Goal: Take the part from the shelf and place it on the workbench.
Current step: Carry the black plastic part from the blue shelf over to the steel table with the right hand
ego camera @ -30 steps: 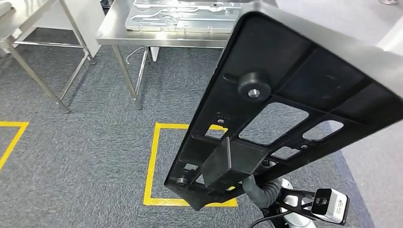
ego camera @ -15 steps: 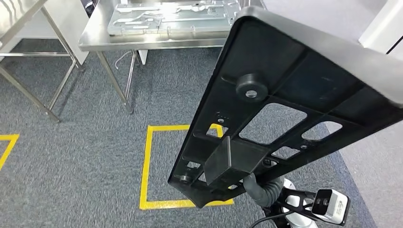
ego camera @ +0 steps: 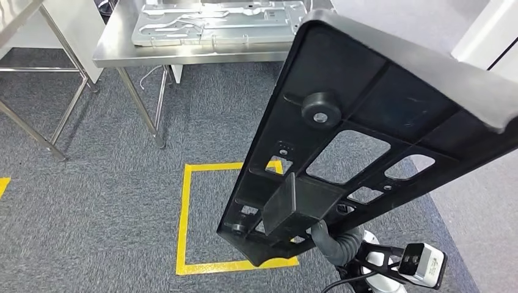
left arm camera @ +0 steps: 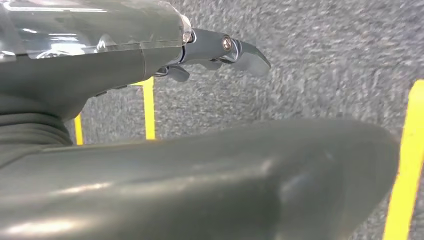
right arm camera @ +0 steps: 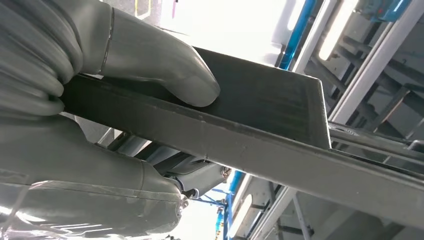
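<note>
I see the long black ribbed part (ego camera: pixel 342 152) with cut-out windows and a round boss, tilted steeply, held aloft above the carpet, steel surface (ego camera: pixel 116 46) beyond.

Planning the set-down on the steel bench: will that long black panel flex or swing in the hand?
The black panel probably stays stiff: ribs cross its underside. The right hand grips one end, so the long overhang may swing. Cutouts suggest moderate weight.
</note>
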`<state>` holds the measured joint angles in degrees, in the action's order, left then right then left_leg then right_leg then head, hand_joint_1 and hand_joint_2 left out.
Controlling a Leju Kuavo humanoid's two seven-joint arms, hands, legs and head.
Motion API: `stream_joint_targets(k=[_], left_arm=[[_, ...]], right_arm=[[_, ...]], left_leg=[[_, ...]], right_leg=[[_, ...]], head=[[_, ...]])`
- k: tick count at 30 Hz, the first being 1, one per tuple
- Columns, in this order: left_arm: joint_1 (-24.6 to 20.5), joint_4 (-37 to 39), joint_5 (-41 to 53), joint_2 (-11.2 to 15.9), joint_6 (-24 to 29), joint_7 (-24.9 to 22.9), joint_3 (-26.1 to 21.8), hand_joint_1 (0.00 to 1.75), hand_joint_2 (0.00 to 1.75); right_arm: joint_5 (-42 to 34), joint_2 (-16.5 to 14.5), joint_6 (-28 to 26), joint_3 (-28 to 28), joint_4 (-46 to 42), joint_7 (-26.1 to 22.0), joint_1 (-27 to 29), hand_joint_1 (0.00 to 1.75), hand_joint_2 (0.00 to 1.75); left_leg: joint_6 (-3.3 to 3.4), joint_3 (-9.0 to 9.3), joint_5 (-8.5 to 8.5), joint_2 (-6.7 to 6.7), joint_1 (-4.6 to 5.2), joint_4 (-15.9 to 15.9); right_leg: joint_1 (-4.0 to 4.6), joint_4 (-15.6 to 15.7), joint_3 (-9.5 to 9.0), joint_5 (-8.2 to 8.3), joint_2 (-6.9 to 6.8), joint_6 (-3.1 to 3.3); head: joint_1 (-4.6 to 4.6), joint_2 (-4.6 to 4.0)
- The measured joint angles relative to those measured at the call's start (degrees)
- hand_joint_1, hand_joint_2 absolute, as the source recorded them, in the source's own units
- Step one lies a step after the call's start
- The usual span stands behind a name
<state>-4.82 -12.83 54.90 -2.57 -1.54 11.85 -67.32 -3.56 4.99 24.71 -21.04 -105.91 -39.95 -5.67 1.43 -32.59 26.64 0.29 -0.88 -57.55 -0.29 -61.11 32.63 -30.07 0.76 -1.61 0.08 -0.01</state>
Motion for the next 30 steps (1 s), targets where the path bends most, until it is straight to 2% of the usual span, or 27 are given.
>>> stream_joint_targets(k=[2,3,4,5,6,7,8,9,10,11,13,14,15,16,18,19,20,21,22,23,24,25,26,28,29,30], left_arm=[[0.00,0.00,0.12,0.02,-0.08,0.13,0.01,0.00,0.00],[0.03,0.00,0.21,0.02,-0.11,0.17,0.01,0.00,0.00],[0.08,0.00,0.30,0.02,-0.12,0.20,0.01,0.00,0.00],[0.13,0.00,0.38,0.02,-0.11,0.21,0.02,0.00,0.00],[0.17,0.00,0.42,0.02,-0.09,0.22,0.02,0.00,0.00],[0.19,0.00,0.44,0.02,-0.05,0.26,0.02,0.00,0.00],[0.17,0.00,0.45,0.01,0.02,0.30,0.03,0.00,0.00],[0.14,0.00,0.46,0.01,0.10,0.35,0.04,0.00,0.00],[0.11,0.00,0.49,0.02,0.17,0.39,0.04,0.00,0.00],[0.07,0.00,0.53,0.02,0.24,0.42,0.04,0.00,0.00],[-0.08,-0.01,0.60,0.09,0.28,0.50,0.06,0.00,0.00],[-0.18,-0.01,0.61,0.15,0.27,0.57,0.07,0.00,0.00],[-0.25,-0.01,0.61,0.20,0.26,0.62,0.09,0.00,0.00],[-0.22,-0.01,0.61,0.25,0.25,0.67,0.10,0.00,0.00],[0.02,0.00,0.61,0.26,0.27,0.64,0.11,0.00,0.00],[0.20,0.00,0.61,0.28,0.28,0.60,0.11,0.00,0.00],[0.36,0.00,0.61,0.30,0.30,0.56,0.11,0.00,0.00],[0.46,0.00,0.61,0.32,0.31,0.52,0.11,0.00,0.00],[0.53,0.00,0.61,0.34,0.31,0.52,0.11,0.00,0.00],[0.56,0.00,0.61,0.38,0.31,0.50,0.11,0.00,0.00],[0.58,0.00,0.61,0.41,0.32,0.49,0.12,0.00,0.00],[0.56,0.00,0.61,0.44,0.32,0.45,0.13,0.00,0.00],[0.53,0.00,0.61,0.48,0.33,0.43,0.13,0.00,0.00],[0.47,0.00,0.58,0.49,0.33,0.44,0.13,0.00,0.00],[0.46,0.00,0.56,0.50,0.33,0.48,0.13,0.00,0.00],[0.43,0.00,0.53,0.51,0.33,0.53,0.13,0.00,0.00]], right_arm=[[-0.11,0.01,0.02,0.15,0.03,0.00,-0.05,1.75,1.75],[-0.20,0.02,0.03,0.21,0.05,0.00,0.00,1.75,1.75],[-0.28,0.03,0.03,0.26,0.07,0.00,0.08,1.75,1.75],[-0.34,0.03,0.03,0.29,0.07,0.00,0.13,1.75,1.75],[-0.39,0.04,0.03,0.32,0.07,0.00,0.15,1.75,1.75],[-0.40,0.04,0.03,0.37,0.06,0.00,0.16,1.75,1.75],[-0.41,0.04,0.03,0.45,0.05,0.00,0.16,1.75,1.75],[-0.42,0.05,0.03,0.56,0.04,0.00,0.16,1.75,1.75],[-0.43,0.06,0.03,0.69,0.02,0.00,0.18,1.75,1.75],[-0.44,0.07,0.02,0.81,0.01,0.00,0.23,1.75,1.75],[-0.44,0.09,-0.09,1.04,-0.03,0.00,0.39,1.75,1.75],[-0.44,0.10,-0.19,1.14,-0.05,-0.01,0.46,1.75,1.75],[-0.44,0.11,-0.34,1.23,-0.08,-0.01,0.50,1.75,1.75],[-0.44,0.12,-0.56,1.28,-0.11,-0.02,0.55,1.75,1.75],[-0.42,0.13,-1.02,1.34,-0.09,-0.02,0.67,1.75,1.75],[-0.38,0.13,-1.34,1.36,-0.05,-0.01,0.79,1.75,1.75],[-0.31,0.13,-1.68,1.40,-0.01,-0.01,0.89,1.75,1.75],[-0.23,0.13,-2.03,1.46,0.03,0.00,0.97,1.75,1.75],[-0.16,0.13,-2.31,1.54,0.05,0.00,1.01,1.75,1.75],[-0.09,0.13,-2.51,1.63,0.09,0.00,1.04,1.75,1.75],[-0.02,0.14,-2.62,1.71,0.12,0.02,1.05,1.75,1.75],[0.09,0.15,-2.73,1.76,0.15,0.02,1.09,1.75,1.75],[0.27,0.16,-2.86,1.79,0.19,0.03,1.13,1.75,1.75],[0.57,0.19,-3.06,1.83,0.20,0.03,1.16,1.75,1.75],[0.69,0.21,-3.12,1.87,0.21,0.02,1.12,1.75,1.75],[0.74,0.24,-3.15,1.92,0.24,0.01,1.02,1.75,1.75]], left_leg=[[0.35,0.43,0.45,0.08,0.02,0.11],[0.36,0.69,0.71,0.10,0.05,0.10],[0.33,1.06,1.04,0.10,0.08,0.10],[0.25,1.56,1.41,0.10,0.09,0.09],[0.14,2.20,1.82,0.09,0.09,0.09],[0.00,2.90,2.29,0.09,0.09,0.11],[-0.24,3.46,2.76,0.10,0.17,0.14],[-0.55,3.84,3.20,0.12,0.23,0.19],[-0.91,4.09,3.60,0.16,0.28,0.32],[-1.29,4.28,3.90,0.26,0.31,0.57],[-1.95,5.07,4.42,0.44,0.31,0.97],[-2.20,4.98,4.82,0.43,0.29,0.11],[-2.42,4.11,5.51,0.37,0.27,-1.97],[-2.57,2.20,6.50,0.26,0.19,-5.37],[-2.84,-3.48,8.49,0.21,0.18,-13.59],[-2.90,-6.01,8.34,0.21,0.19,-16.22],[-2.88,-7.60,6.85,0.20,0.19,-16.70],[-2.76,-8.05,4.02,0.20,0.20,-14.79],[-2.53,-7.52,0.46,0.19,0.22,-10.95],[-2.19,-6.61,-2.14,0.14,0.34,-7.52],[-1.80,-5.54,-3.60,0.11,0.50,-4.53],[-1.38,-4.80,-3.82,0.07,0.67,-2.86],[-0.96,-4.33,-3.02,0.05,0.84,-2.42],[-0.22,-3.38,-2.16,-0.03,0.74,-1.33],[0.13,-2.65,-1.86,-0.07,0.58,-0.79],[0.40,-1.81,-1.58,-0.12,0.40,-0.31]], right_leg=[[-0.20,-7.66,4.40,-2.86,-0.18,-0.36],[-0.32,-11.19,6.71,-3.71,-0.20,-0.49],[-0.40,-13.07,8.27,-3.52,-0.23,-0.55],[-0.45,-12.72,8.71,-2.13,-0.29,-0.53],[-0.47,-10.07,7.93,0.26,-0.38,-0.42],[-0.44,-5.88,6.36,2.98,-0.55,-0.20],[-0.27,-2.09,4.69,4.73,-0.75,0.07],[-0.08,0.81,3.37,5.54,-0.91,0.40],[0.12,2.38,2.62,5.46,-1.00,0.73],[0.33,2.69,2.34,4.76,-0.96,1.06],[0.19,3.39,1.64,4.20,-0.69,1.69],[0.04,3.84,0.92,3.96,-0.61,2.06],[-0.14,4.31,0.06,3.68,-0.59,2.39],[-0.20,4.62,-0.79,3.31,-0.60,2.65],[-0.12,4.81,-2.25,2.18,-0.52,2.94],[-0.07,4.81,-3.05,1.51,-0.40,2.96],[-0.04,4.81,-4.01,0.76,-0.24,2.94],[-0.02,4.81,-5.13,-0.07,-0.09,2.87],[0.00,4.82,-6.30,-0.97,0.02,2.76],[0.06,4.89,-7.29,-1.83,0.08,2.55],[0.09,4.95,-8.02,-2.56,0.18,2.26],[0.12,5.15,-8.46,-3.08,0.25,1.93],[0.13,5.25,-8.69,-3.25,0.29,1.55],[0.09,4.37,-8.65,-2.72,0.25,0.85],[0.08,2.55,-7.93,-2.24,0.15,0.50],[0.04,-0.23,-6.36,-2.09,0.05,0.17]], head=[[0.01,-0.01],[0.00,-0.01],[0.00,-0.01],[0.00,-0.01],[0.00,-0.01],[0.01,-0.01],[0.01,-0.02],[0.01,-0.01],[0.00,-0.01],[0.00,-0.01],[0.00,-0.01],[0.00,-0.01],[-0.01,-0.01],[-0.01,-0.02],[-0.01,-0.02],[-0.01,-0.02],[-0.01,-0.02],[-0.01,-0.02],[-0.01,-0.02],[0.00,-0.02],[-0.01,-0.01],[-0.01,-0.01],[-0.01,0.00],[-0.01,0.00],[-0.01,0.01],[0.00,0.00]])
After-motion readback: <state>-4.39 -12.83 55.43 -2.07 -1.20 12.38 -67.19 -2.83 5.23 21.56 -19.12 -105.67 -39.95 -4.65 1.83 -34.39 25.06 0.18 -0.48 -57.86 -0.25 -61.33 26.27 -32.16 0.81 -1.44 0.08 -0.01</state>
